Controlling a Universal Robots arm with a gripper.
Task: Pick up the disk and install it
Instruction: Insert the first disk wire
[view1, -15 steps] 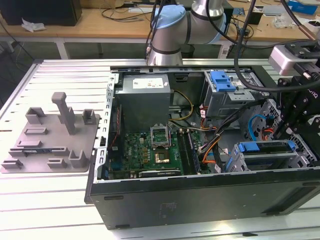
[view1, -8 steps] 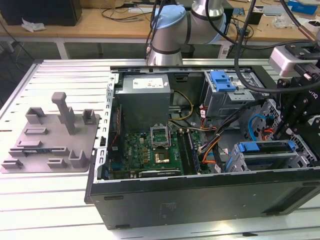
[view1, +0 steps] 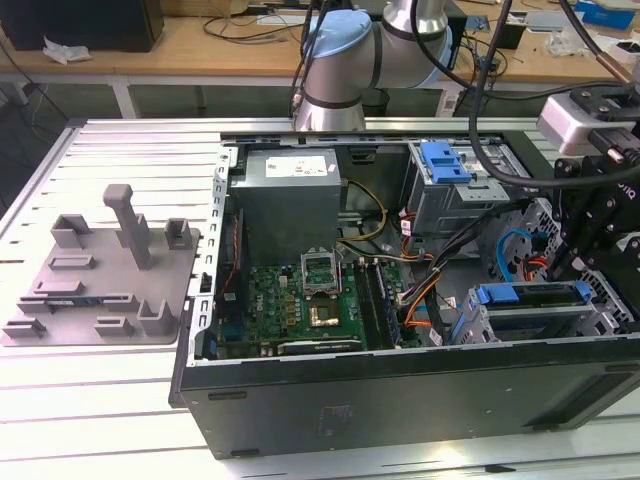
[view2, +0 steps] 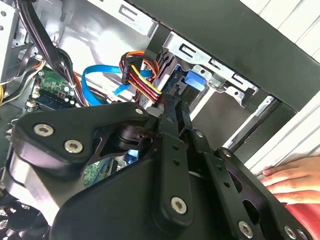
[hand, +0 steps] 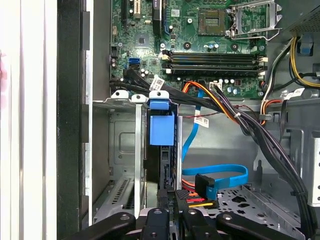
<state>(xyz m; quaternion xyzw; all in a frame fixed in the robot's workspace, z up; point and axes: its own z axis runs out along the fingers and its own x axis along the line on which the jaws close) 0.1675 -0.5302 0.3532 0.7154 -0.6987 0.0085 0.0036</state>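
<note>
Blue-framed item (the disk (view1: 530, 293)): seated on edge in a slot of the lower metal drive cage (view1: 480, 325), at the exterior view's right end of the open computer case (view1: 400, 400). In the first wrist view the disk (hand: 161, 131) stands between the cage's metal dividers. In the second wrist view its blue end (view2: 194, 80) shows just beyond the gripper tip.
Gripper (hand: 172, 192): down inside the case, at the near edge of the disk. In the second wrist view the gripper (view2: 176, 102) lines up with the disk's slot.
Gripper state: nearly closed; whether it grips the disk cannot be told, as the contact area with the disk is hidden.
Cables: a blue flat cable (hand: 220, 172) and a bundle of red, yellow and black wires (view2: 142, 77) lie just beside the cage.
Motherboard (view1: 300, 300): green, in the case floor, well apart from the disk.
Upper cage: carries a separate blue bracket (view1: 445, 160).
Fixture plate (view1: 95, 275): grey, with posts, on the slatted table (view1: 100, 430) at the exterior view's left, apart from the case.
Person: a hand (view2: 292, 177) rests outside the case wall.
</note>
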